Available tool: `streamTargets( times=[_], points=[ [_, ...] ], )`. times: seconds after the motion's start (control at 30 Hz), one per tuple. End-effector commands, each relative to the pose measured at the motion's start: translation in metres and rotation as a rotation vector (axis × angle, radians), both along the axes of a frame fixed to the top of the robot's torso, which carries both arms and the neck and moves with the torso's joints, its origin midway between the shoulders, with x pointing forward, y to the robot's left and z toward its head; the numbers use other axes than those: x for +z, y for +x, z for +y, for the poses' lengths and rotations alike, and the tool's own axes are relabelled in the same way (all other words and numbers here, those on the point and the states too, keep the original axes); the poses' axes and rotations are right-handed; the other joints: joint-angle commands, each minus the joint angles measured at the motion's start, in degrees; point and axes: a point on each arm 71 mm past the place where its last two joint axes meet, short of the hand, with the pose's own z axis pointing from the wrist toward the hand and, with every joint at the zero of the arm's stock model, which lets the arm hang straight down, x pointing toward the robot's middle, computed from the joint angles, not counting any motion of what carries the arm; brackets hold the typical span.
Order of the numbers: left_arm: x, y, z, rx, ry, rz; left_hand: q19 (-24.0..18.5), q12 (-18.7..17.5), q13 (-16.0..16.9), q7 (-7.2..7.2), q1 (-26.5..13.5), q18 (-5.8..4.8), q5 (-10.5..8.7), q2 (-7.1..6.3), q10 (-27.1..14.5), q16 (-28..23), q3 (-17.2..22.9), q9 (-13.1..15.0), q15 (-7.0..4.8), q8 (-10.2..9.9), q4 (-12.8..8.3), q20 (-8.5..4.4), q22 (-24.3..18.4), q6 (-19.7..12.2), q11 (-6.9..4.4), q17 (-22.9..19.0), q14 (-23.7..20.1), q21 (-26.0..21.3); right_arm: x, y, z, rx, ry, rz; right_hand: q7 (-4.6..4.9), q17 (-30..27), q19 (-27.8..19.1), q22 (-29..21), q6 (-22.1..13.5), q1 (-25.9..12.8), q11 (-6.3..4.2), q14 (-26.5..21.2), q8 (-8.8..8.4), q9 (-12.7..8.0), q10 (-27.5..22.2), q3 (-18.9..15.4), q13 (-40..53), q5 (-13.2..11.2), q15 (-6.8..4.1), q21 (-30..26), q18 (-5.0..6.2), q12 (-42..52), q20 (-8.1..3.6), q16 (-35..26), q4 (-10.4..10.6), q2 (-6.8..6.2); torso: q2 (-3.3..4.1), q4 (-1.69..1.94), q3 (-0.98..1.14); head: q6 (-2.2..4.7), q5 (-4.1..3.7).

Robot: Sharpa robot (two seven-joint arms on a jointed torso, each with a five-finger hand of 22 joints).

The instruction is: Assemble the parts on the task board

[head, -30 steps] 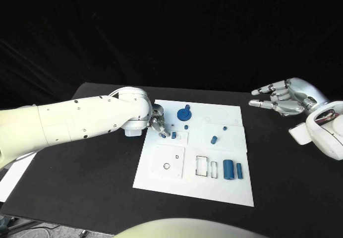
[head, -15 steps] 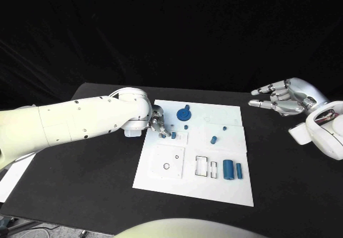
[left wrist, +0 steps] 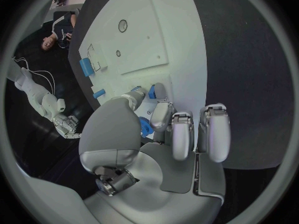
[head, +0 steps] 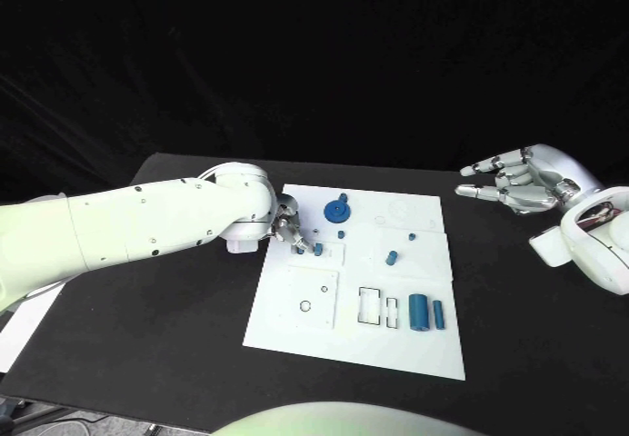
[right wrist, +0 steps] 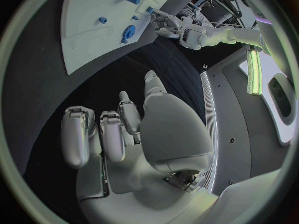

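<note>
Presently the left hand [head: 291, 229] sits low over the far-left portion of the white task board [head: 314, 341], its fingers [left wrist: 181, 134] bunched around a small blue peg [head: 319, 247] that stands on the board; whether the peg is actually gripped cannot be told from either view. The right hand [head: 524, 179] is held above the black table [head: 157, 345], well apart from the board on its right side, fingers spread and curled loosely, holding nothing. On the board, a round blue disc [head: 338, 210] lies near the far edge just beyond the left hand. Two small blue pieces [head: 392, 257] sit near the middle. A blue cylinder [head: 418, 310] and a narrower blue bar [head: 439, 313] lie side by side toward the near right, beside two rectangular outlines [head: 371, 305].
</note>
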Motion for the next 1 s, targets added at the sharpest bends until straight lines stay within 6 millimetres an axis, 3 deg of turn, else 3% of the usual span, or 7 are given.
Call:
streamTargets(
  times=[0.03, 0.53, 0.6, 0.7, 0.77, 0.87, 1.0],
  points=[
    [0.001, -0.001, 0.002, 0.049, -0.011, -0.011, 4.85, 0.06, -0.07, 0.03, -1.51, -0.98, 0.4, -0.04, 0.22, 0.18, -1.55, 0.11, -0.35, 0.06, 0.03, -0.41, 12.25, 0.38, -0.07, 15.09, 5.94, 0.29, -0.001, 0.0, 0.001, 0.015, -0.008, 0.004, 0.06, 12.09, -0.41, -0.05, 0.39, -0.19, -0.17, 5.33, -0.05, 0.09, -0.2, -0.32, 0.03, -0.13, -0.4, -0.23, 0.79, -0.31, -0.18, -0.23, 0.08, 0.26, -0.01, -0.02, 0.0, 0.0, -0.06],
    [0.015, -0.005, 0.013, 0.109, -0.101, -0.083, 4.38, -0.94, -1.15, -0.02, -4.85, -0.64, 0.78, 0.7, -0.35, 0.18, -7.07, 0.2, -0.53, 0.03, 0.14, -0.6, 11.08, -0.04, -0.15, 15.09, 5.94, -0.82, -0.002, 0.0, 0.001, 0.013, -0.01, 0.007, 0.06, 12.09, -0.41, -0.05, 0.39, -0.19, -0.17, 5.33, -0.05, 0.09, -0.2, -0.32, 0.03, -0.13, -0.4, -0.23, 0.79, -0.31, -0.18, -0.23, 0.08, 0.26, 0.01, 0.03, 0.03, 0.09, -0.14],
    [0.017, -0.006, 0.014, 0.117, -0.131, -0.103, 3.61, -2.64, -2.89, 0.23, -4.35, -0.12, 0.82, 1.02, -1.51, 0.18, -7.07, 0.19, -0.47, -0.25, 0.09, -0.6, 9.21, -1.02, 0.05, 15.09, 5.94, -2.57, -0.002, 0.0, 0.001, 0.012, -0.01, 0.008, 0.06, 12.03, -0.43, -0.09, 0.39, -0.32, -0.17, 5.32, -0.06, 0.08, -0.2, -0.46, 0.03, -0.06, -0.39, -0.26, 0.8, -0.29, -0.18, -0.28, 0.17, 0.26, 0.02, 0.04, 0.03, 0.07, -0.18],
    [0.022, -0.004, 0.013, 0.125, -0.227, -0.15, 0.97, -9.53, -9.99, 1.36, -2.41, 1.47, 0.71, 1.83, -6.39, 0.14, -5.16, -0.31, 0.16, -1.12, -0.01, -0.13, 3.04, -4.08, 0.97, 15.02, 5.91, -8.64, -0.003, 0.0, 0.0, 0.011, -0.01, 0.009, 0.06, 12.03, -0.43, -0.09, 0.39, -0.32, -0.17, 5.32, -0.06, 0.08, -0.2, -0.46, 0.03, -0.06, -0.39, -0.26, 0.8, -0.29, -0.18, -0.28, 0.17, 0.26, 0.01, 0.03, 0.05, 0.08, -0.25],
    [0.027, -0.003, 0.01, 0.116, -0.298, -0.195, -4.54, -19.44, -19.94, 2.97, 0.77, 4.15, 0.59, 1.31, -14.33, -4.26, -2.84, -1.15, 1.17, -2.01, 0.15, 0.84, -8.61, -7.57, 2.59, 9.2, 3.61, -20.73, -0.003, 0.0, 0.0, 0.01, -0.01, 0.01, 0.06, 12.0, -0.44, -0.11, 0.39, -0.36, -0.16, 5.31, -0.06, 0.08, -0.18, -0.49, 0.05, -0.02, -0.39, -0.27, 0.8, -0.26, -0.18, -0.3, 0.2, 0.28, 0.0, 0.05, 0.04, 0.2, -0.49],
    [0.035, 0.001, -0.001, 0.05, -0.424, -0.3, -16.78, -24.42, -23.75, 5.75, 7.83, 8.04, 0.51, -0.16, -22.96, -19.59, -0.14, -2.29, 3.87, -2.93, -1.94, 2.7, -29.34, -13.35, 5.15, -7.55, -6.07, -44.41, -0.003, 0.0, 0.0, 0.009, -0.011, 0.011, 0.06, 12.0, -0.44, -0.11, 0.39, -0.36, -0.16, 5.31, -0.06, 0.08, -0.18, -0.49, 0.05, -0.02, -0.39, -0.27, 0.8, -0.26, -0.18, -0.3, 0.2, 0.28, 0.02, 0.01, 0.04, 0.33, -0.73],
    [0.043, 0.003, -0.019, -0.086, -0.498, -0.435, -19.95, -30.99, -29.05, 7.92, 17.7, 8.22, -0.17, -1.06, -29.65, -37.4, 4.15, -5.7, 5.85, -5.25, -5.77, 4.61, -33.84, -16.24, 7.42, -24.65, -17.95, -51.31, -0.004, 0.0, 0.0, 0.01, -0.01, 0.012, 0.06, 12.0, -0.44, -0.11, 0.39, -0.36, -0.16, 5.31, -0.06, 0.08, -0.18, -0.49, 0.05, -0.02, -0.39, -0.27, 0.8, -0.26, -0.18, -0.3, 0.2, 0.28, 0.07, -0.02, 0.03, 0.66, -1.26]
  ],
)
